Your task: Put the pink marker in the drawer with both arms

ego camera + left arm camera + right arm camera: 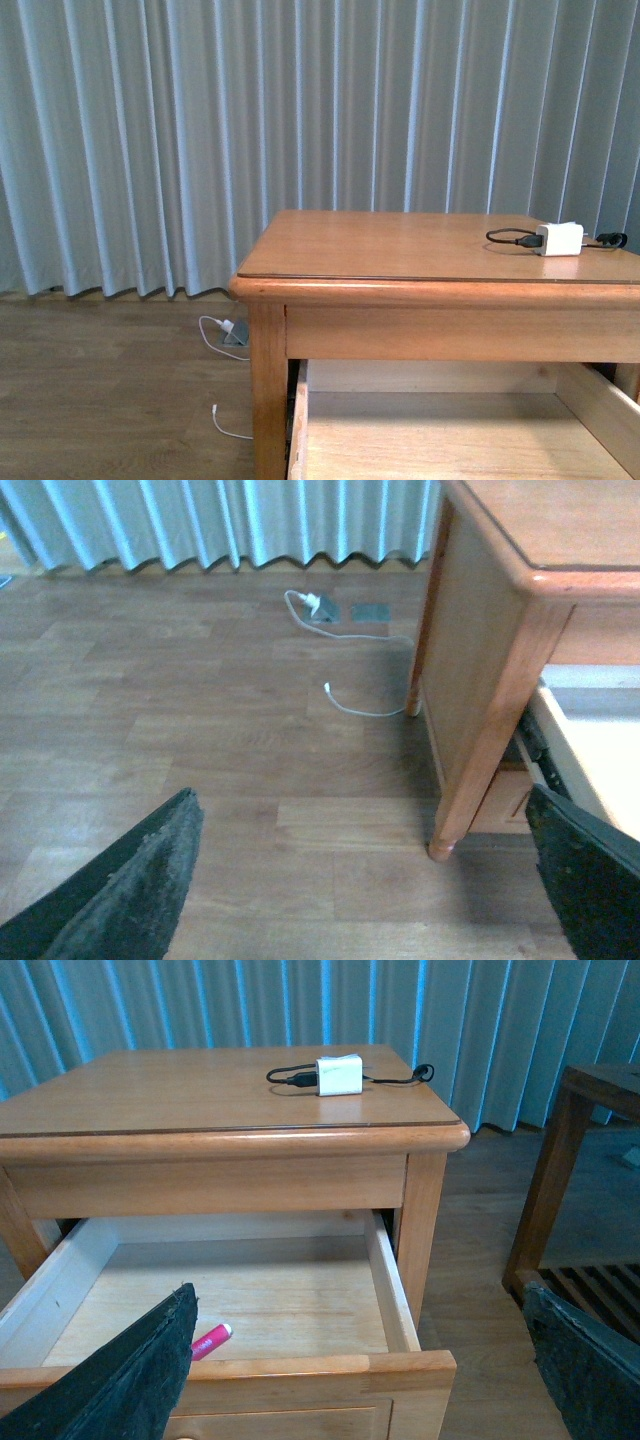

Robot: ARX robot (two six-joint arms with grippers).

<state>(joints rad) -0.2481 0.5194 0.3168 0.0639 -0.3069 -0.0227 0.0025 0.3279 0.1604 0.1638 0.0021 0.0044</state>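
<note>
Currently: pink marker (212, 1340) lies flat on the pale bottom of the drawer (391, 1290), just behind the front panel, partly hidden by one finger of the right gripper (358, 1290). Right gripper: fingers spread wide, nothing between them, hanging over the pulled-out drawer. Left gripper (360, 795): likewise spread wide and empty, over the wooden floor (200, 740) beside the cabinet leg (490, 750), apart from the drawer front. Front view: marker not visible; only the drawer's rear part shows along the bottom right.

Judgement: placing looks done; shutting the drawer probably remains. Risks:
- A one-sided push could skew the drawer and jam it.
- A sharp shove could send the round marker rolling.
- A low right gripper could get caught under the cabinet (400, 245) top's edge.

Surroundings: white charger block (558, 239) with black cable (505, 238) sits upper right in the front view, clear of the drawer. White floor plug (228, 327) with its cord lies left of centre. Second wooden stand (600, 1080) stands beside the cabinet, crowding that side.
</note>
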